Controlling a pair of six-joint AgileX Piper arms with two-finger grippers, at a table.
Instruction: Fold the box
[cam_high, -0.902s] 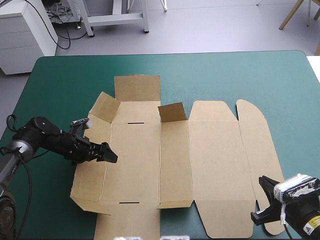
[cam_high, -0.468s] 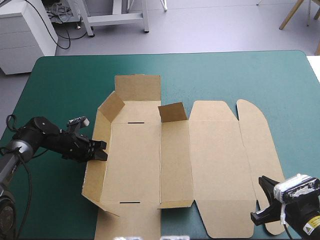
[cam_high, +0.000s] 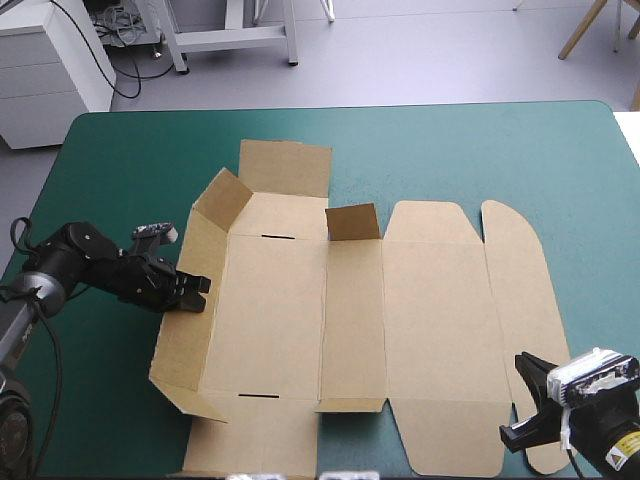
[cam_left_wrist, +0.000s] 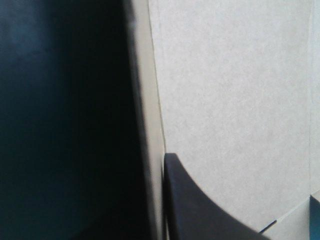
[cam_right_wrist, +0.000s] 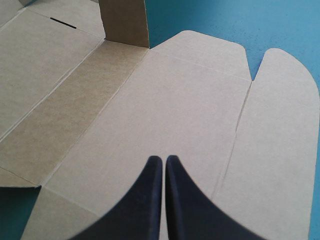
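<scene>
Lost ground on the box (cam_high: 350, 330) just now. Earlier had its left wall (cam_high: 183, 345) tipped up steep; since then let it drop back to a shallow outward slant. Slid the whole sheet a little rightward and skewed it slightly. Pulled the left gripper (cam_high: 196, 293) back off the floor panel to the wall's outer edge, touching or just beside it; couldn't tell which. Couldn't read from either view whether open, shut or pinching board; got only board and dark blur from the left wrist view. Kept the right gripper (cam_right_wrist: 163, 161) pressed shut on nothing, over the box's wide right-hand panel by its near-right corner, unmoved. Left the rest of the box flat; found teal-green cover (cam_high: 120, 170) bare to its left, right and far side. Saw only the far-left corner flap (cam_high: 222, 198) and the small flap (cam_high: 352, 222) at the middle strip's far end standing. Judged the wall fold not set and nothing tucked, so back near the start. Probably needed that wall re-raised and held for tucking the corner flaps.
</scene>
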